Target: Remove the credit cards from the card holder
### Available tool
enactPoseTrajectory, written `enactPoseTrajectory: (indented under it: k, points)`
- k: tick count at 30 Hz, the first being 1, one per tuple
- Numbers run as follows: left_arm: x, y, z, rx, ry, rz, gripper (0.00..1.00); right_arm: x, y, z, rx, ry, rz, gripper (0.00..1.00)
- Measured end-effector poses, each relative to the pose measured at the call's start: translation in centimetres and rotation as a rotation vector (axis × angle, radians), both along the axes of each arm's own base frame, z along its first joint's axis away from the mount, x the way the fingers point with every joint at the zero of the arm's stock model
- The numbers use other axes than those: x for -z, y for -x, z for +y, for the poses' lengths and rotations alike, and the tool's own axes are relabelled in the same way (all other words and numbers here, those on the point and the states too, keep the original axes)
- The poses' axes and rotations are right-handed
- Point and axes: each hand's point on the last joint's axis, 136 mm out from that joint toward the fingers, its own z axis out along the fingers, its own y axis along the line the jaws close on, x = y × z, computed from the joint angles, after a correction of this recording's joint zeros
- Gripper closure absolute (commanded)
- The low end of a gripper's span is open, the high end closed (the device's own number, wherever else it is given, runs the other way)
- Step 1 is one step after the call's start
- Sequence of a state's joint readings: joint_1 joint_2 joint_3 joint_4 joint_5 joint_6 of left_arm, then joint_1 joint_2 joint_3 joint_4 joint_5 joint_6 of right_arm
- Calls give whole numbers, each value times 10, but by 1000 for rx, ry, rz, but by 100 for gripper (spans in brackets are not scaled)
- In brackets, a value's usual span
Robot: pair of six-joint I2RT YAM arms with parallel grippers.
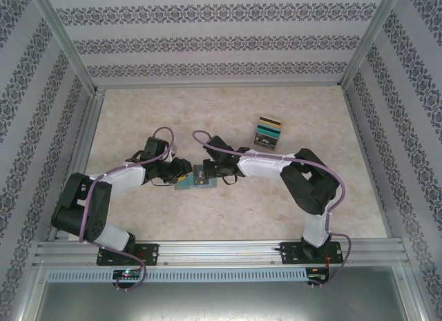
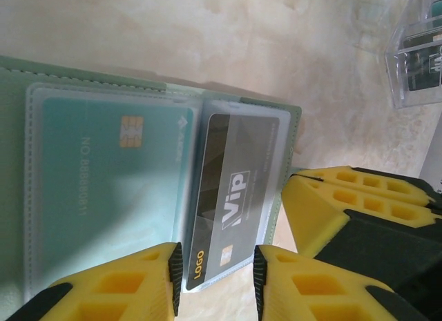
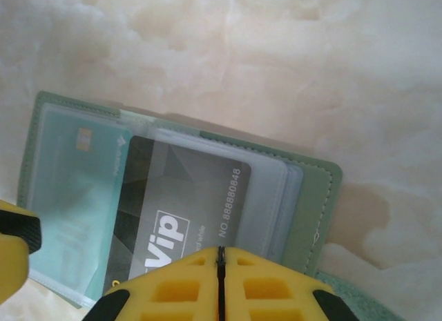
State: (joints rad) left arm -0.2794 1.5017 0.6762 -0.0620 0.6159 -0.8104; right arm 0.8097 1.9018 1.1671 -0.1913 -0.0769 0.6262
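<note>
At the left gripper (image 2: 214,279): yellow fingers (image 2: 131,286) partly closed, straddling the short end of the grey VIP card (image 2: 238,197); cannot tell whether actually gripping. At the right gripper (image 3: 219,269): clamped fully together at the near edge of the card holder (image 3: 314,210), any pinched thing hidden. Inside the open holder, mid-table (image 1: 228,210): grey card sticking out past its clear sleeve, teal card (image 2: 110,176) pocketed beside it. Farther back, well apart: clear box (image 1: 268,132) of other cards.

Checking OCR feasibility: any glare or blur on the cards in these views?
Left wrist: grey card print sharp, teal card hazy under its clear sleeve, far clear box soft. Right wrist: grey card's number legible, mild sheen. Top external: even light, card holder too small to read.
</note>
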Motion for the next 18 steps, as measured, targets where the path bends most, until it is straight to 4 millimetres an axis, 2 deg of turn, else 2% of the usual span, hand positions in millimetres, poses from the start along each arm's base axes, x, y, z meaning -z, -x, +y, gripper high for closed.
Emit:
enactPoseTrajectory:
  k: [5,18]
  points:
    - [11,4,0,-4,-3,38,68,10,3,-1,-4,13,22,90]
    - [25,6,-4,3,23,70,76,12,12,10,-36,-1,32,90]
